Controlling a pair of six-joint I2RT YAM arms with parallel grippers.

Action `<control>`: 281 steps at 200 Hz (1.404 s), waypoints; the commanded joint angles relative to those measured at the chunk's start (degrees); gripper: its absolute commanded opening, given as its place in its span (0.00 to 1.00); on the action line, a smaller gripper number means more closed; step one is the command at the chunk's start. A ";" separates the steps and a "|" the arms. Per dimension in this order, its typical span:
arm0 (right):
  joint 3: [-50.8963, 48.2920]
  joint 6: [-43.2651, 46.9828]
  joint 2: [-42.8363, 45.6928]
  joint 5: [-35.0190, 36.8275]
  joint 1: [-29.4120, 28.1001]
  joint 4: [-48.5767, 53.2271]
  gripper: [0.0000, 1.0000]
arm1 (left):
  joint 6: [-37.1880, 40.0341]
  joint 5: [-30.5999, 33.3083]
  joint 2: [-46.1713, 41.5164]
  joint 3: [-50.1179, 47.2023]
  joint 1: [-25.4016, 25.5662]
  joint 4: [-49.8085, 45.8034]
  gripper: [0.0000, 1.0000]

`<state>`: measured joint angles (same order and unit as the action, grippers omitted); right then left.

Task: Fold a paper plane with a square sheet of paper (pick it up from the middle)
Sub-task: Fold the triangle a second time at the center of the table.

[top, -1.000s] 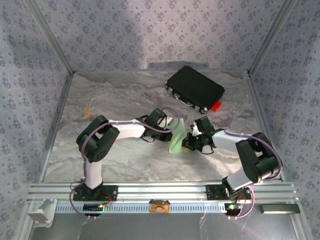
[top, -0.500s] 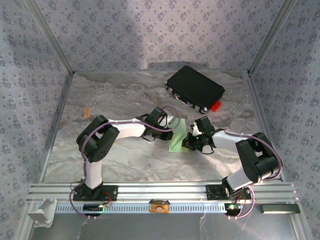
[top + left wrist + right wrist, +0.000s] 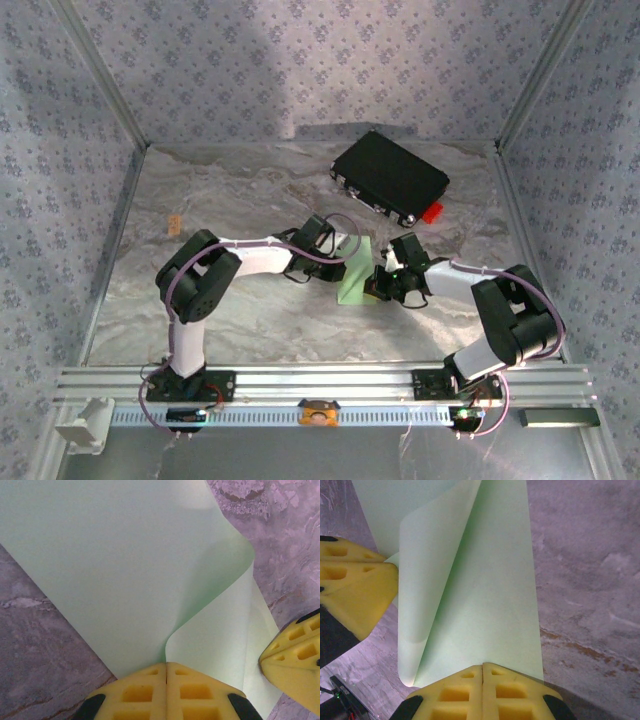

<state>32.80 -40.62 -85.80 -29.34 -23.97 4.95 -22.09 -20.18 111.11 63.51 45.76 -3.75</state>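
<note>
Right, my left pincer (image 3: 166, 666) is clamped on one edge of the square sheet of paper (image 3: 355, 274) and my right pincer (image 3: 482, 668) on another. The sheet is curled over itself mid-bench (image 3: 230, 190).

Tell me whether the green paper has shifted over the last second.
No. The green sheet of paper keeps the same spot just below the black case in the top view.

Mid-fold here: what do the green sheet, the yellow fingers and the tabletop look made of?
The sheet: thin matte paper; it curls softly without cracking. The fingers: yellow, probably moulded plastic or rubber, with recessed square pockets. The tabletop: grey veined marble look, possibly a printed laminate.
</note>
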 commanded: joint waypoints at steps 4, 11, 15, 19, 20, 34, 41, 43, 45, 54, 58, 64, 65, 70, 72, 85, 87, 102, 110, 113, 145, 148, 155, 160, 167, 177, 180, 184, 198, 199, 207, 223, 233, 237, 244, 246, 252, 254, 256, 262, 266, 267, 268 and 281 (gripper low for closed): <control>-0.89 0.65 1.24 -0.12 0.63 0.41 0.04 | -0.06 -1.28 1.46 -0.49 -0.11 -1.93 0.00; -0.61 0.55 1.72 -0.54 0.85 0.14 0.05 | -0.22 -1.51 1.41 -0.60 -0.02 -1.75 0.00; -0.42 0.40 2.12 -0.70 0.92 -0.01 0.05 | -0.36 -1.64 1.33 -0.60 0.01 -1.71 0.00; -0.32 0.32 2.63 -0.94 1.09 -0.20 0.05 | -0.48 -1.78 1.26 -0.60 0.07 -1.77 0.00; -0.30 0.26 2.73 -0.96 1.10 -0.29 0.05 | -0.49 -1.79 1.24 -0.63 0.10 -1.78 0.00; -0.38 -0.72 4.79 -1.45 1.76 -1.68 0.06 | -1.60 -1.67 0.90 -0.77 0.21 -1.70 0.00; -0.40 -1.23 5.65 -1.69 2.00 -2.51 0.06 | -2.26 -1.73 0.80 -0.89 0.36 -1.40 0.00; -0.44 -1.40 5.86 -1.75 2.04 -2.71 0.06 | -2.37 -1.77 0.78 -0.92 0.38 -1.36 0.00; -0.34 -1.57 6.03 -1.88 2.07 -3.01 0.06 | -2.48 -1.78 0.78 -0.97 0.45 -1.24 0.00; -0.21 -2.35 6.19 -2.73 2.21 -4.67 0.04 | -2.90 -1.88 0.78 -1.02 0.64 -0.85 0.00; -0.14 -2.76 6.13 -3.32 2.21 -5.50 0.02 | -3.04 -1.88 0.86 -1.02 0.80 -0.76 0.00; 0.06 -3.58 5.67 -4.18 2.08 -7.04 0.00 | -3.18 -1.92 0.95 -0.96 0.82 -0.66 0.00; 0.07 -3.76 5.57 -4.25 2.08 -7.31 0.00 | -3.20 -1.90 0.95 -0.94 0.82 -0.65 0.00; 0.16 -4.64 5.08 -4.87 1.88 -8.59 0.00 | -3.29 -1.94 0.99 -0.94 0.92 -0.50 0.00; 0.27 -4.88 4.75 -5.14 1.70 -9.05 0.00 | -3.31 -1.89 1.03 -0.93 0.98 -0.48 0.00; 1.01 -6.22 2.63 -5.90 0.83 -11.39 0.00 | -3.36 -1.88 1.20 -0.68 0.96 -0.37 0.00; 1.23 -6.33 2.28 -5.94 0.76 -11.53 0.00 | -3.39 -1.90 1.28 -0.62 0.97 -0.31 0.00; 1.88 -7.51 0.11 -6.34 0.07 -13.56 0.00 | -3.13 -1.81 1.47 -0.24 0.87 -0.71 0.00; 1.99 -7.79 -0.52 -6.12 -0.18 -14.41 0.00 | -2.97 -1.73 1.49 -0.07 0.93 -0.87 0.00; 2.03 -7.86 -0.81 -6.01 -0.21 -14.48 0.00 | -2.90 -1.70 1.48 -0.17 0.91 -0.91 0.00; 2.97 -7.95 -3.09 -6.77 -0.40 -15.00 0.00 | -2.61 -1.65 1.54 -0.24 0.83 -0.91 0.00; 3.02 -7.98 -3.30 -6.87 -0.44 -15.12 0.00 | -2.61 -1.63 1.56 -0.30 0.87 -0.90 0.00; 3.15 -8.10 -3.82 -6.95 -0.37 -15.30 0.00 | -2.61 -1.58 1.49 -0.19 0.83 -0.91 0.00; 3.23 -8.22 -4.07 -7.11 -0.42 -15.61 0.00 | -2.61 -1.59 1.62 -0.16 0.89 -0.91 0.00; 3.23 -8.28 -4.39 -7.15 -0.45 -16.08 0.00 | -2.54 -1.61 1.65 -0.17 0.86 -0.99 0.00; 3.46 -8.15 -4.87 -7.31 -0.49 -16.12 0.00 | -2.52 -1.61 1.65 -0.26 0.87 -0.95 0.00; 3.56 -8.08 -4.99 -7.35 -0.50 -16.00 0.00 | -2.52 -1.59 1.65 -0.31 0.83 -0.99 0.00; 3.67 -7.85 -5.26 -7.24 -0.55 -15.79 0.00 | -2.45 -1.57 1.59 -0.27 0.74 -1.06 0.00; 3.54 -7.71 -6.17 -6.80 -0.24 -15.30 0.00 | -2.44 -1.52 1.57 -0.24 0.75 -1.09 0.00; 3.52 -7.72 -6.20 -6.61 -0.22 -15.35 0.00 | -2.44 -1.52 1.57 -0.27 0.79 -1.09 0.00; 2.97 -7.67 -6.35 -5.75 -0.06 -15.58 0.00 | -2.44 -1.52 1.57 -0.15 0.82 -1.19 0.00; 2.08 -7.12 -7.32 -5.36 0.53 -15.59 0.00 | -2.35 -1.44 1.57 -0.22 0.69 -1.04 0.00; 1.15 -7.32 -7.96 -5.50 0.96 -16.22 0.00 | -2.30 -1.44 1.76 -0.07 0.71 -1.15 0.00; 0.60 -7.58 -8.07 -5.55 1.13 -16.95 0.00 | -2.26 -1.43 1.81 0.02 0.73 -1.25 0.00; -0.42 -8.11 -8.13 -5.41 1.35 -18.11 0.00 | -2.05 -1.43 1.92 0.04 0.72 -1.57 0.00; -0.66 -8.19 -8.13 -5.34 1.44 -18.35 0.00 | -2.01 -1.43 1.92 0.00 0.67 -1.60 0.00; -1.25 -8.19 -8.10 -5.01 1.62 -18.48 0.00 | -1.87 -1.44 1.87 0.04 0.59 -1.68 0.00; -1.31 -8.14 -8.08 -4.91 1.66 -18.44 0.00 | -1.90 -1.44 1.84 0.00 0.59 -1.74 0.00; -1.50 -8.09 -8.14 -4.86 1.71 -18.36 0.00 | -1.88 -1.37 1.83 -0.04 0.63 -1.71 0.00; -2.04 -8.07 -8.20 -4.68 1.93 -18.43 0.00 | -1.95 -1.30 1.71 -0.22 0.48 -1.56 0.00; -2.32 -8.03 -8.25 -4.56 2.06 -18.60 0.00 | -1.99 -1.35 1.65 -0.27 0.56 -1.52 0.00; -2.44 -8.05 -8.24 -4.53 2.07 -18.63 0.00 | -1.95 -1.30 1.65 -0.29 0.51 -1.52 0.00; -2.50 -8.06 -8.29 -4.51 2.07 -18.69 0.00 | -1.97 -1.33 1.65 -0.30 0.54 -1.52 0.00; -3.29 -8.36 -8.73 -4.67 2.41 -19.87 0.00 | -1.91 -1.44 1.65 -0.31 0.46 -1.57 0.00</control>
<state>31.53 -48.34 -93.34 -35.38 -22.17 -13.85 -24.67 -21.50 111.24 63.37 46.28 -3.38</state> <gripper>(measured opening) 0.061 0.044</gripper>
